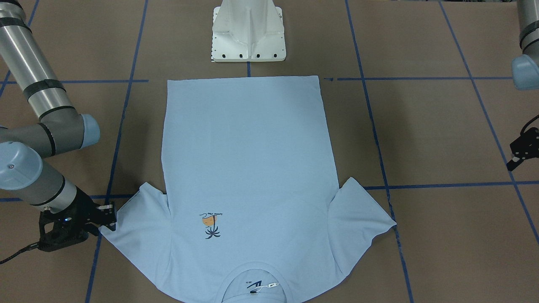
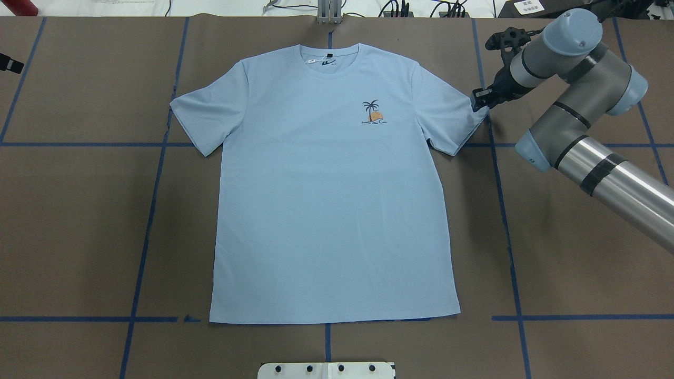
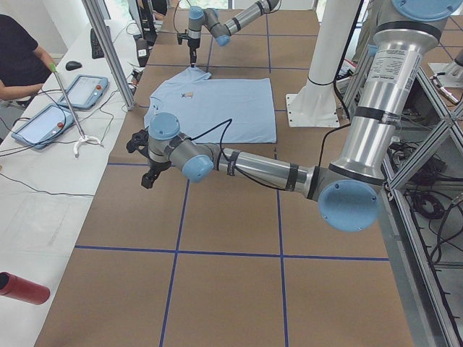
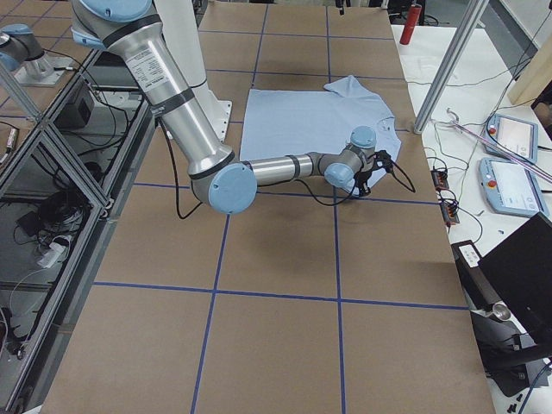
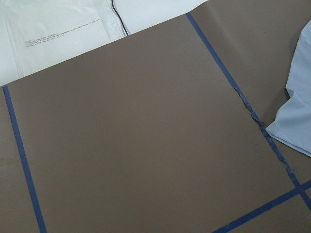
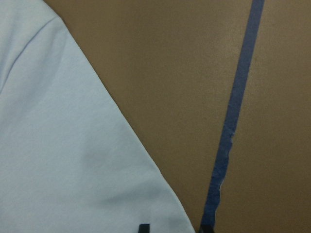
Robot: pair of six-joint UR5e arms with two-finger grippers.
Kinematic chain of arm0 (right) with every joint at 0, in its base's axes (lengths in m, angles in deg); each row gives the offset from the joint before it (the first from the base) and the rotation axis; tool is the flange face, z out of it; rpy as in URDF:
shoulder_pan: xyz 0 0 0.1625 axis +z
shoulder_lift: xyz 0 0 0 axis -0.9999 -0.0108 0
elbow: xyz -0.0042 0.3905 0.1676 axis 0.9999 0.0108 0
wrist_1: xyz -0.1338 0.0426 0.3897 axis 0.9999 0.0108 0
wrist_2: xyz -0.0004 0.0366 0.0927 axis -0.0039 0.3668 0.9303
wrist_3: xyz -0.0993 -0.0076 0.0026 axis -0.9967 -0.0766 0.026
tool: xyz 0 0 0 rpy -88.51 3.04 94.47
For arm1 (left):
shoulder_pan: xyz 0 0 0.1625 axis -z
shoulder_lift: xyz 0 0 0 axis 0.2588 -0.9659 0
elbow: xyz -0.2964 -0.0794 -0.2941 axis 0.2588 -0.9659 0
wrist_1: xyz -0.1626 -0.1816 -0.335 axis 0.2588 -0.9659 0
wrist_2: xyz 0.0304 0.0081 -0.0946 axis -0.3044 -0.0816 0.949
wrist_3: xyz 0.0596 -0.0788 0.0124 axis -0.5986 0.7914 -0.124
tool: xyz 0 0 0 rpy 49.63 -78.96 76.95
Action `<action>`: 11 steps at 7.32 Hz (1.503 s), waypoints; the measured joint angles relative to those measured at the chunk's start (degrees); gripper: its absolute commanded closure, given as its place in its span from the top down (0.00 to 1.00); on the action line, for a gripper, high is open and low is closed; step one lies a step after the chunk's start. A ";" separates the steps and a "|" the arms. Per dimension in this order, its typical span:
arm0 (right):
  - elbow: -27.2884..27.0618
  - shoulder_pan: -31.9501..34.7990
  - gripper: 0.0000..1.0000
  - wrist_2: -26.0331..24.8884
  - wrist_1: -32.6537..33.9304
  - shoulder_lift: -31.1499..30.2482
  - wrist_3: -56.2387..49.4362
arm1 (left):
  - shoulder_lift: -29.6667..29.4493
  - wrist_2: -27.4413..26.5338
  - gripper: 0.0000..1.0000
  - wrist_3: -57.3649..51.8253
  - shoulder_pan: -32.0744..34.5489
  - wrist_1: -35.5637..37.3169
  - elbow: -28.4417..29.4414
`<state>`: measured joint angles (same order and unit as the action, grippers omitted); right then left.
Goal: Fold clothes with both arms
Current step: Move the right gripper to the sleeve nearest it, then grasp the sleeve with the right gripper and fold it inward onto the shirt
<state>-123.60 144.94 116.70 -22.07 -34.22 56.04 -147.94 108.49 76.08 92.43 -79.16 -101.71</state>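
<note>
The pale light-blue T-shirt [image 2: 331, 200] lies flat and spread out, front up, with the palm print [image 2: 374, 112] showing and the collar [image 2: 329, 55] on the far side from the robot's base. It also shows in the front view [image 1: 248, 160]. My right gripper [image 2: 478, 100] is low at the outer edge of the shirt's right-hand sleeve. In the right wrist view its fingertips [image 6: 144, 228] stand apart with the sleeve hem [image 6: 121, 126] between them, and it holds nothing. My left gripper [image 1: 516, 158] hangs well off the shirt's other side over bare table. It is wide open.
The white pedestal base [image 1: 248, 33] stands at the shirt's bottom hem. Blue tape lines [image 2: 152, 195] cross the brown table. A red bottle [image 3: 22, 288] lies on the white side bench, where an operator [image 3: 18, 58] sits by tablets [image 3: 43, 123].
</note>
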 measured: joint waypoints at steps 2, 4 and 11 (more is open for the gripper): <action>0.46 0.01 0.30 0.00 0.04 -0.04 -0.05 | 0.00 0.00 1.00 0.06 0.00 0.00 -0.09; 0.58 0.07 0.00 0.00 0.05 -0.10 -0.08 | 0.00 0.06 1.00 0.08 0.00 0.00 -0.17; 0.35 -2.11 0.00 -1.37 0.40 7.26 1.16 | -0.61 0.09 1.00 0.01 0.05 0.01 -0.24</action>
<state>-123.25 142.82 115.33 -21.67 -26.97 57.20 -148.55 108.58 76.09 92.48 -79.15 -101.95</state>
